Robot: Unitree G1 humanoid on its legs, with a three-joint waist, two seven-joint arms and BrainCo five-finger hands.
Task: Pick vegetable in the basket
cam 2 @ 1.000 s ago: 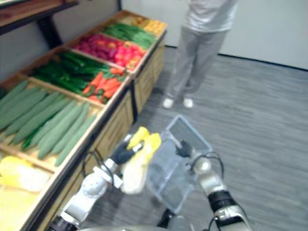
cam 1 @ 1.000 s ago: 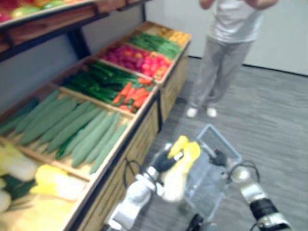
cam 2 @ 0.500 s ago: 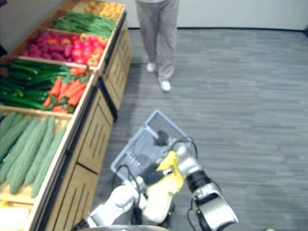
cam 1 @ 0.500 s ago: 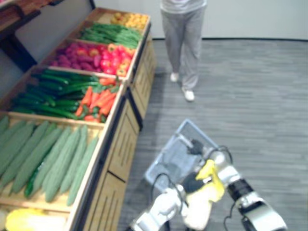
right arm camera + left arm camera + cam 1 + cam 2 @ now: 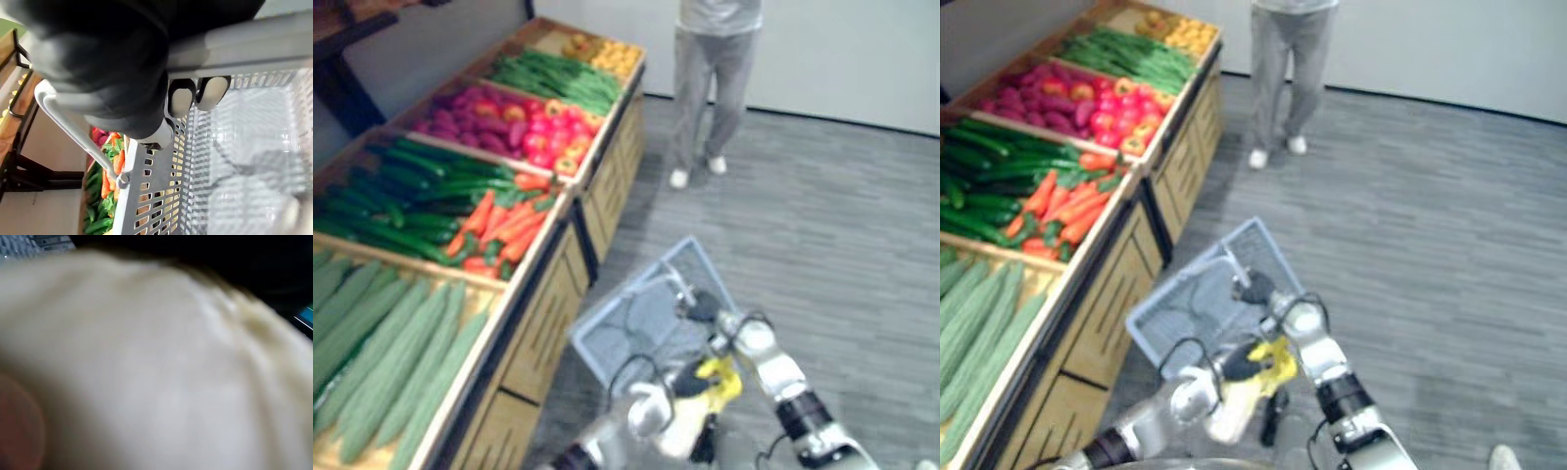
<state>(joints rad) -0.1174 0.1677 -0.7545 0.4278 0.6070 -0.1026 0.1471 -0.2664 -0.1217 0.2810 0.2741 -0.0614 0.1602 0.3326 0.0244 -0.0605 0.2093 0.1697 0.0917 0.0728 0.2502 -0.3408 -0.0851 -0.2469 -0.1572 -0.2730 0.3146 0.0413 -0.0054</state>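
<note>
The job is about half done, I think. The robot's left hand (image 5: pixel 1234 364) already has a cabbage (image 5: pixel 1237 399) and grips it round the middle, up off the floor (image 5: pixel 842 215). But the cabbage is not in the basket (image 5: pixel 631 328) yet. It hangs just beside the basket's near edge, a little lower than the rim. The right hand (image 5: pixel 702 306) has its fingers curled tight round the grey handle (image 5: pixel 234 46) and holds the basket up in the air, tipped a bit. I can see through the holes in the basket, and it looks like nothing is inside. So what is left is to lift the cabbage over the rim and let it go. The cabbage is long and fat, creamy white at one end and bright yellow and leafy at the other. It looks big next to the hand, so it could slip. Beside the robot is a wooden stand (image 5: pixel 548 323) full of carrots (image 5: pixel 504 220) and other vegetables. A person (image 5: pixel 710 78) in grey trousers stands further back.
</note>
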